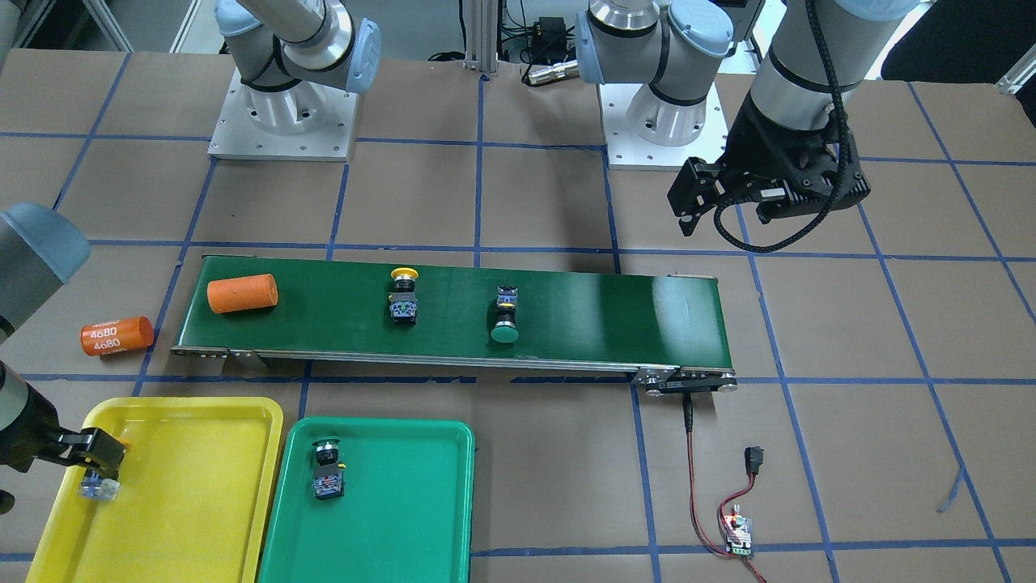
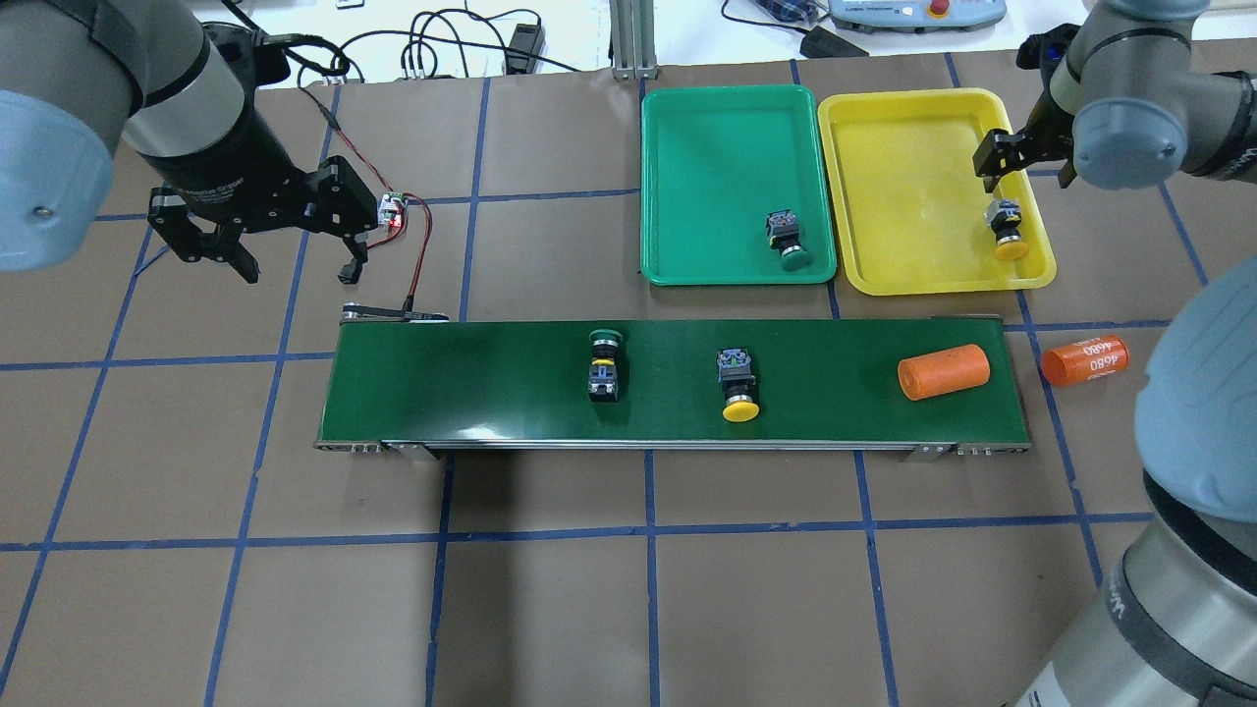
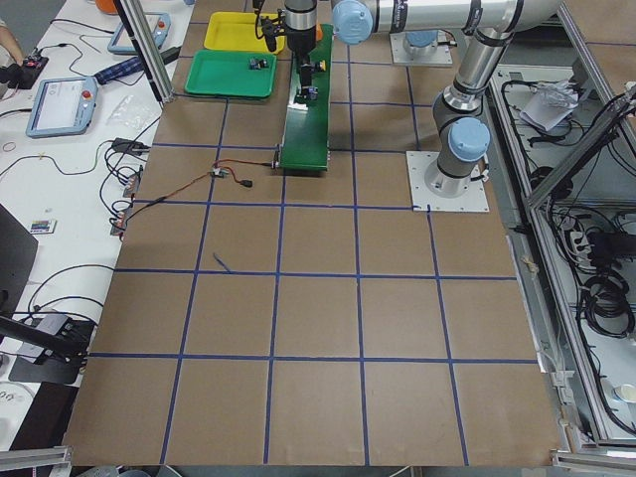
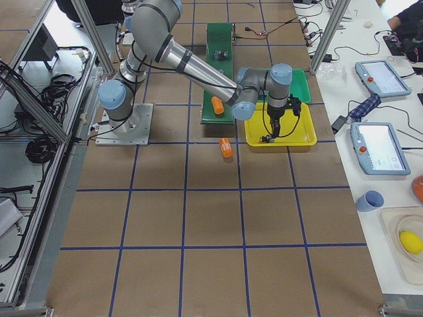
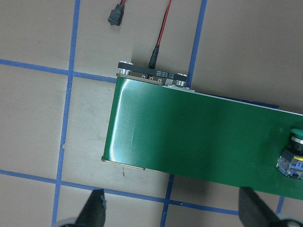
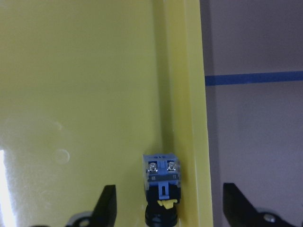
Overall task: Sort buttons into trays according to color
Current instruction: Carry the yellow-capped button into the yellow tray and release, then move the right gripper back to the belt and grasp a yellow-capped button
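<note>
A yellow-capped button (image 2: 1007,231) lies in the yellow tray (image 2: 913,177) against its right rim. My right gripper (image 6: 171,208) is open just above it, one finger on each side, not touching. A green-capped button (image 2: 786,239) lies in the green tray (image 2: 727,108). On the conveyor belt (image 2: 471,383) lie a second green-capped button (image 2: 605,363) and a second yellow-capped button (image 2: 737,383). My left gripper (image 2: 295,265) is open and empty, hovering beyond the belt's left end. In the left wrist view that green button (image 5: 293,158) shows at the right edge.
A plain orange cylinder (image 2: 943,371) lies on the belt's right end. Another one marked "4680" (image 2: 1083,359) lies on the table beside it. A small circuit board (image 2: 393,208) with red and black wires sits near the left gripper.
</note>
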### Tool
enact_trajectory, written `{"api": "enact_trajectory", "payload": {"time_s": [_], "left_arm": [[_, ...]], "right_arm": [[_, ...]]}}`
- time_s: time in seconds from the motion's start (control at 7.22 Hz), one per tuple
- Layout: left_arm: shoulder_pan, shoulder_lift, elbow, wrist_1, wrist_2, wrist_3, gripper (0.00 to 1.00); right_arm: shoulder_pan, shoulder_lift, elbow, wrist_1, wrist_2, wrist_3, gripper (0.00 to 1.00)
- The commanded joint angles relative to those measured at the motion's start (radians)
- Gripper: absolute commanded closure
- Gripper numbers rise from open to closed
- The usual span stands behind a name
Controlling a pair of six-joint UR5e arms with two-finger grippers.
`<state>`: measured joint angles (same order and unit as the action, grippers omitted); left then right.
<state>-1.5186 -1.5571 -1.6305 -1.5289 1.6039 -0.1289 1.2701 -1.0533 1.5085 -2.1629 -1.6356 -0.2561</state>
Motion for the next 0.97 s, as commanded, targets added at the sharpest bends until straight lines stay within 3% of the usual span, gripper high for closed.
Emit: {"api": "enact_trajectory", "payload": {"time_s": [0.0,0.28,0.42,0.55,0.83], "left_arm": [[-0.002,-0.001,0.005,0.001,-0.002,0.0,0.0],[-0.002,0.0,0.004,0.001,-0.002,0.0,0.0],[-0.002,0.0,0.005,0.001,-0.002,0.0,0.0],[-0.003,0.0,0.005,0.001,-0.002,0.0,0.0],[-0.003,0.0,0.001,0.001,0.001,0.0,0.0]], "right_arm": [[0.04,-0.173,0.004,0.252,0.063,0.052,0.0],[0.125,-0.297,0.05,0.372,0.065,0.176,0.0],[0.176,-0.368,0.124,0.374,0.066,0.208,0.0],[0.225,-0.375,0.222,0.356,0.072,0.247,0.0],[0.344,-0.361,0.251,0.339,0.124,0.395,0.0]]}}
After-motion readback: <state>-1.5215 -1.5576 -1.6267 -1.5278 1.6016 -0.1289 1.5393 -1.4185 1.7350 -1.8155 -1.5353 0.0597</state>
